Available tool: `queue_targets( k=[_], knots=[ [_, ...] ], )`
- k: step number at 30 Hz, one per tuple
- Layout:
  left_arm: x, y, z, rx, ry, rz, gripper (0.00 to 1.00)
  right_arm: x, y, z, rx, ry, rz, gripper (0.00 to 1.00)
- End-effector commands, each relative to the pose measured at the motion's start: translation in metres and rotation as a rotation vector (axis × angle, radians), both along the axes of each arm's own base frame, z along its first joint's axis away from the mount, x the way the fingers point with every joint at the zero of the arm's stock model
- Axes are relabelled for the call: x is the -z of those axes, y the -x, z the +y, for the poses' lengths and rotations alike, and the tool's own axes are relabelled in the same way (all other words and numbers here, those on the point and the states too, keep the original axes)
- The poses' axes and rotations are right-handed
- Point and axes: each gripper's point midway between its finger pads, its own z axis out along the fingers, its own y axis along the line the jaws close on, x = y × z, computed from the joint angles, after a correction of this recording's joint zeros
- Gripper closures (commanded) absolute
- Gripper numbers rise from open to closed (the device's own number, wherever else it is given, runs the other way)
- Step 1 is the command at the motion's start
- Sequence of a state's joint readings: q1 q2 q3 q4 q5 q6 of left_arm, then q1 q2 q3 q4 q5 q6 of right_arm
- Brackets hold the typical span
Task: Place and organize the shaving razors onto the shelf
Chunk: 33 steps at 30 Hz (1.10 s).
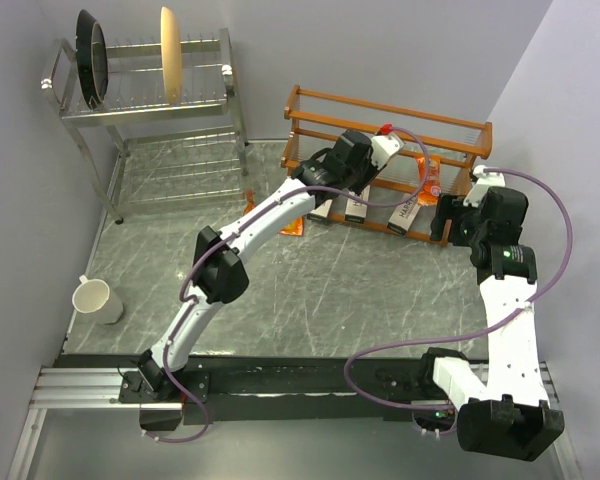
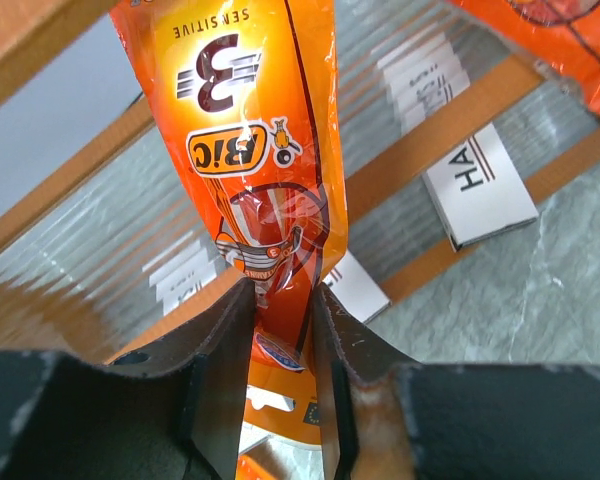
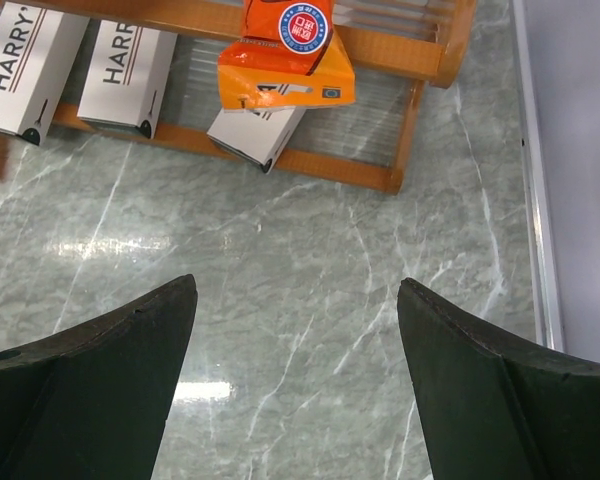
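Left gripper [image 2: 280,300] pinches a floppy pack [image 2: 250,150] at the shelf [image 2: 460,130]; it may snag there and slip. Right gripper [image 3: 295,290] gapes, empty.

On my feed: steel dish rack [image 1: 150,112] far left, dark pan [image 1: 92,60] and pale plate [image 1: 169,55] upright in it, white mug [image 1: 95,298] near left on marbled desk [image 1: 310,300].
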<state>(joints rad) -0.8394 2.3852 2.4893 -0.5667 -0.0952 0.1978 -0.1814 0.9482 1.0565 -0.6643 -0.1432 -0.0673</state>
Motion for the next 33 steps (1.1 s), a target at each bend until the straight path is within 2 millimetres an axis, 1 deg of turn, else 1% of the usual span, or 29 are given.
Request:
queue_targets(
  k=[1,4,7,8,10,12,14,16,21,24,26,29,30,33],
  knots=[
    [-0.034,-0.009,-0.013,0.002,0.091,-0.092,0.66,-0.009,-0.003,0.000,0.007,-0.011,-0.054,0.12],
    [-0.033,-0.015,-0.015,-0.009,0.102,-0.107,0.67,-0.007,-0.002,0.001,0.004,-0.017,-0.050,0.12],
    [-0.038,-0.024,-0.016,-0.031,0.123,-0.146,0.68,-0.006,-0.002,0.001,0.006,-0.016,-0.048,0.12],
    [-0.042,-0.027,-0.017,-0.040,0.140,-0.160,0.70,-0.004,-0.002,0.001,0.006,-0.018,-0.045,0.12],
    [-0.042,-0.031,-0.019,-0.048,0.148,-0.176,0.76,-0.004,-0.002,0.002,0.005,-0.021,-0.045,0.12],
    [-0.040,-0.031,-0.022,-0.045,0.162,-0.167,0.76,-0.003,-0.001,0.003,0.002,-0.025,-0.044,0.12],
    [-0.034,-0.029,-0.023,-0.045,0.166,-0.143,0.74,-0.003,0.000,0.003,0.002,-0.023,-0.043,0.12],
    [-0.031,-0.022,-0.027,-0.031,0.177,-0.108,0.75,-0.001,0.000,0.002,0.003,-0.017,-0.036,0.12],
    [-0.031,-0.004,-0.032,-0.019,0.172,-0.077,0.71,0.002,0.001,0.003,0.003,-0.023,-0.033,0.12],
    [-0.031,0.000,-0.033,-0.019,0.183,-0.060,0.68,0.003,0.000,0.004,0.004,-0.034,-0.038,0.12],
    [-0.030,-0.001,-0.032,-0.031,0.186,-0.056,0.68,0.004,-0.001,0.004,0.004,-0.038,-0.037,0.12],
    [-0.023,-0.004,-0.030,-0.054,0.175,-0.050,0.66,0.005,0.000,0.004,0.007,-0.039,-0.036,0.12],
    [-0.021,-0.006,-0.029,-0.065,0.173,-0.051,0.62,0.005,0.001,0.003,0.008,-0.035,-0.037,0.12],
    [-0.018,-0.014,-0.026,-0.108,0.183,-0.056,0.58,0.006,0.002,0.002,0.010,-0.029,-0.032,0.12]
  ],
)
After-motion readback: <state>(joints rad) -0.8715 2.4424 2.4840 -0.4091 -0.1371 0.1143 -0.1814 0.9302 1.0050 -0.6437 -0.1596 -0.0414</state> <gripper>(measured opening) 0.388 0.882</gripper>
